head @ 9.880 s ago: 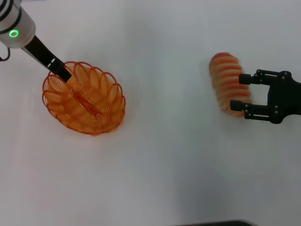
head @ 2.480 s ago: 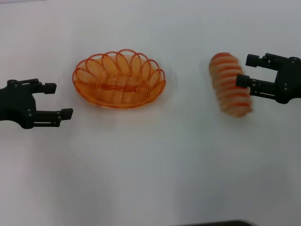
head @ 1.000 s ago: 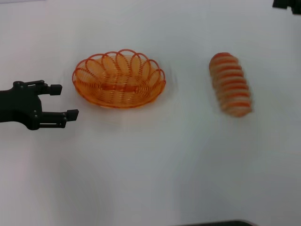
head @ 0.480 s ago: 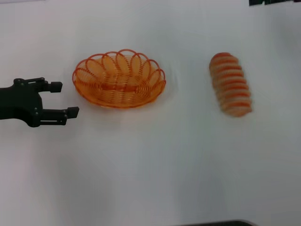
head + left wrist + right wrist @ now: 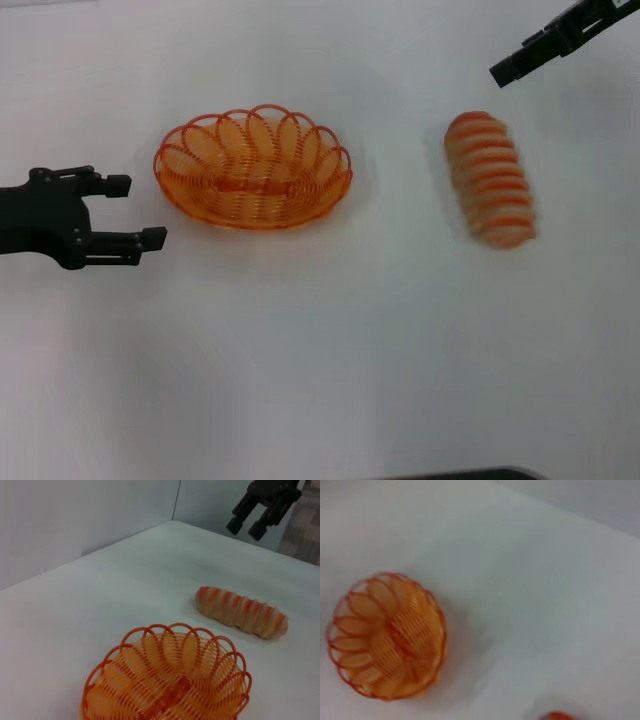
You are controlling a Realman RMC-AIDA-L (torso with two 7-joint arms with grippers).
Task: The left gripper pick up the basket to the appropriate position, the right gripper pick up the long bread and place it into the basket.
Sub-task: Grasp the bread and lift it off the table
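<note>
The orange wire basket (image 5: 252, 170) stands empty on the white table, left of centre. It also shows in the left wrist view (image 5: 167, 682) and the right wrist view (image 5: 385, 637). My left gripper (image 5: 137, 211) is open and empty, just left of the basket and not touching it. The long bread (image 5: 490, 180) lies on the table to the right, striped tan and orange, also seen from the left wrist (image 5: 241, 611). My right gripper (image 5: 505, 70) hangs in the air beyond the bread at the far right, apart from it. The left wrist view (image 5: 245, 529) shows it open and empty.
The white table (image 5: 330, 350) carries nothing else in view. A pale wall (image 5: 75, 515) rises behind its far edge. A dark strip (image 5: 460, 474) shows at the near edge.
My right gripper, beside the bread 2.5 s ago, rose out of the top right and now reaches back into view, moving leftward above the bread. The left gripper and basket have moved too; the bread has not.
</note>
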